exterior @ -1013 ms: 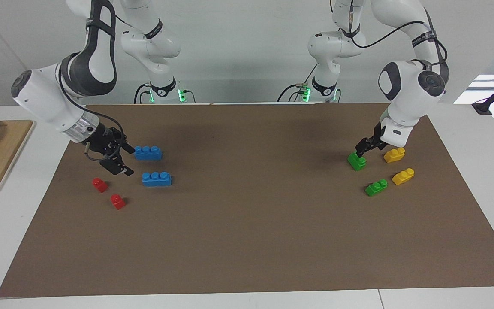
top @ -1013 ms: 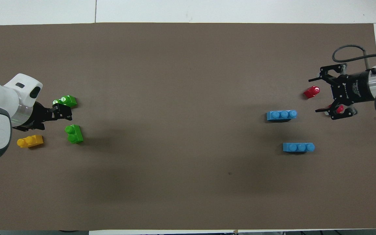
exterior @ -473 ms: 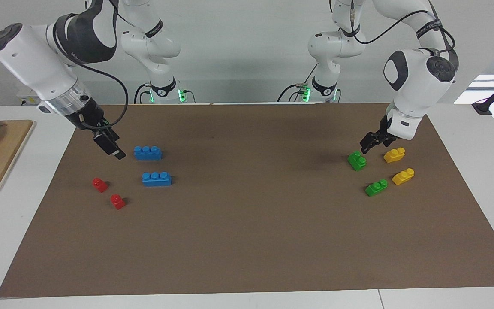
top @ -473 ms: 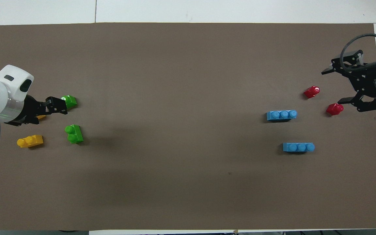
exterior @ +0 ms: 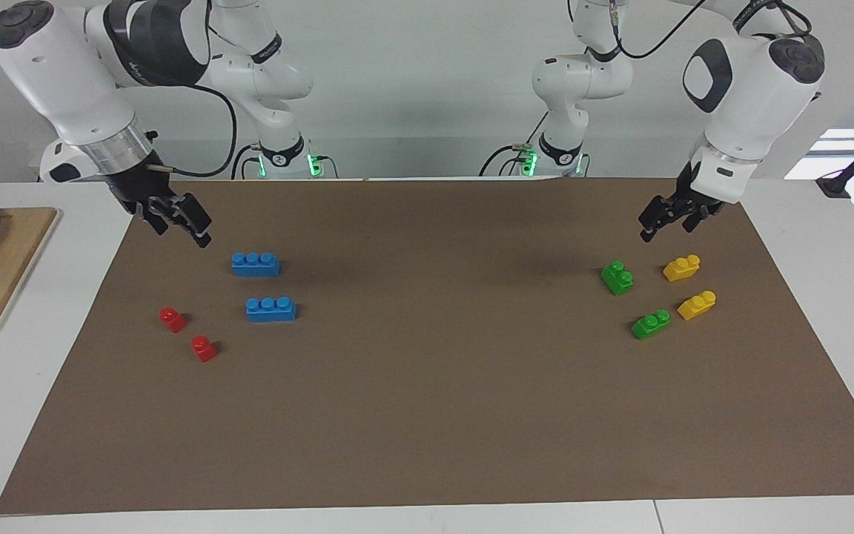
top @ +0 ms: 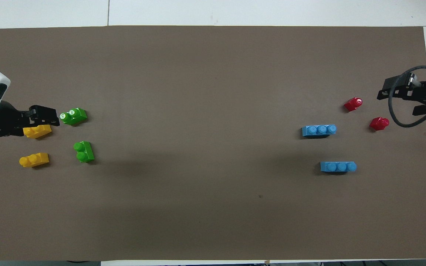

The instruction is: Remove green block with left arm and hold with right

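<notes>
Both end effectors hung spread and empty, the left end effector (exterior: 666, 216) near the small green plastic two-stud block (exterior: 617, 277) lying loose on the brown tabletop (exterior: 427, 415), the right end effector (exterior: 179, 219) waiting beside the long blue bricks (exterior: 256, 264), so I judged a careless descent might snag its green twin (exterior: 650, 324).

Two glossy white jointed arms carry dark grey oval joint panels and round grey end caps. The right arm (exterior: 64, 74) wears a shiny silver wrist collar above its black two-finger right claw (exterior: 179, 219), with a thin black cable looping alongside. The left arm (exterior: 749, 81) has a plain white wrist and a black left claw (exterior: 664, 219). Green lights glow at both bases.
</notes>
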{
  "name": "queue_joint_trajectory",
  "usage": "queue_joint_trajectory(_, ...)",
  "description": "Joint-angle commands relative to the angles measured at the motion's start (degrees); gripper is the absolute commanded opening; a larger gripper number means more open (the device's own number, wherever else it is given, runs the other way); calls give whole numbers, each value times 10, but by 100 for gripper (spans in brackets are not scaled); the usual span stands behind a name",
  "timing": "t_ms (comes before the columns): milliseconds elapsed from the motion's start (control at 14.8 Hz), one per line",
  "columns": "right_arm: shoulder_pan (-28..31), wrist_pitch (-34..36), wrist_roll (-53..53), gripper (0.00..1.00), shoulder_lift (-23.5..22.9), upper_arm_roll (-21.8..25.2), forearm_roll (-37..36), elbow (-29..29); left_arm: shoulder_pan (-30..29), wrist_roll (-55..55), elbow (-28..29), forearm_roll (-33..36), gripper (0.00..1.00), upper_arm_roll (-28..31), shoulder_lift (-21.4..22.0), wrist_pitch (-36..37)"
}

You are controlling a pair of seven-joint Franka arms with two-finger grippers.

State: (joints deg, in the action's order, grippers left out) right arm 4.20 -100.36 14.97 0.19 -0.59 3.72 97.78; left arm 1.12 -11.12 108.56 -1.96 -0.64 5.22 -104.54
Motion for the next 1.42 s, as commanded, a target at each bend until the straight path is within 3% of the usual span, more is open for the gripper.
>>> queue_joint_trajectory(0, 4, 13, -76, 98, -3, -4, -47, -14, 5, 15, -68, 34, 100, -2, -20, 63)
queue_joint_trajectory(135, 4, 14, -91, 98, -3, -5, -57, -17, 7, 20, -111, 34, 100, -2, -37, 84)
queue_joint_trajectory(338, 4, 24, -91, 98, -2, -6, -51, -19, 10, 35, -131, 36, 100, -3, -52, 109)
queue_joint_trajectory(540, 4, 37, -87, 98, -2, -17, -49, -21, 11, 72, -195, 37, 100, -3, -93, 149)
queue_joint_trajectory(1350, 4, 86, -86, 98, -5, -22, -47, -58, 20, 71, -204, 33, 100, -2, -88, 154)
